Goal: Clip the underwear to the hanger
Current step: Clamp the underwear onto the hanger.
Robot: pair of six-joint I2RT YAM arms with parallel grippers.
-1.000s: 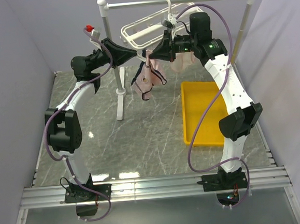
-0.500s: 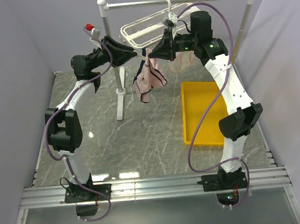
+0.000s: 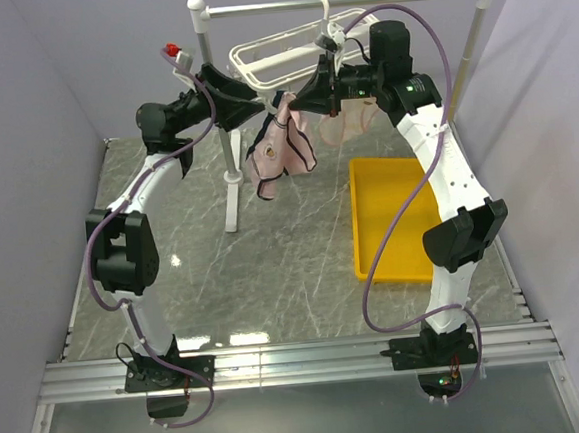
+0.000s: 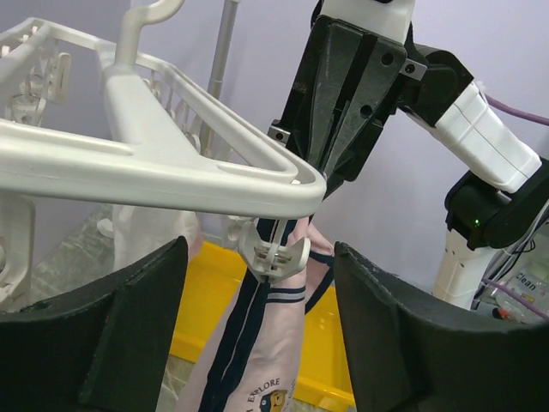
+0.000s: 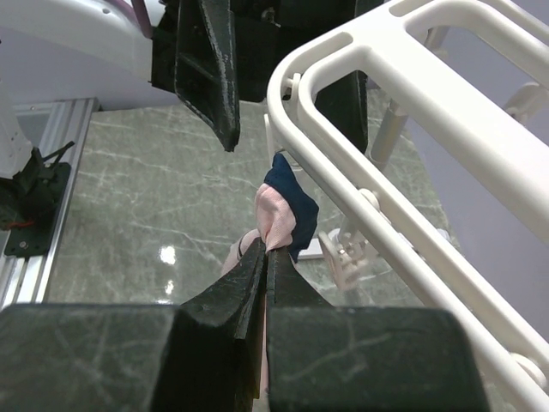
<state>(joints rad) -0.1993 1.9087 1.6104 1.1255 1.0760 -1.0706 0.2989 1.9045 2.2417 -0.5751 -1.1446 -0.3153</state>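
Observation:
The white hanger [image 3: 277, 57] hangs by its hook from the grey rail. A pink underwear [image 3: 280, 157] with navy trim dangles below its near end. In the left wrist view a small white clip [image 4: 276, 253] sits on the navy top edge of the underwear [image 4: 266, 343]. My left gripper [image 4: 260, 249] is open, its fingers standing either side of the clip and apart from it. My right gripper [image 5: 268, 249] is shut on a pinched fold of the underwear [image 5: 287, 210] just under the hanger bar [image 5: 386, 197]. A second pale pink underwear [image 3: 347, 122] hangs behind my right gripper [image 3: 295, 101].
The grey rail stand [image 3: 225, 131] with white ball ends rises right behind both grippers. A yellow tray [image 3: 395, 218] lies on the marble table at the right. Purple walls close in on both sides.
My left gripper has opened, its fingers coming away from the clip. The underwear has swung down and to the left. My right gripper stays shut on the fabric.

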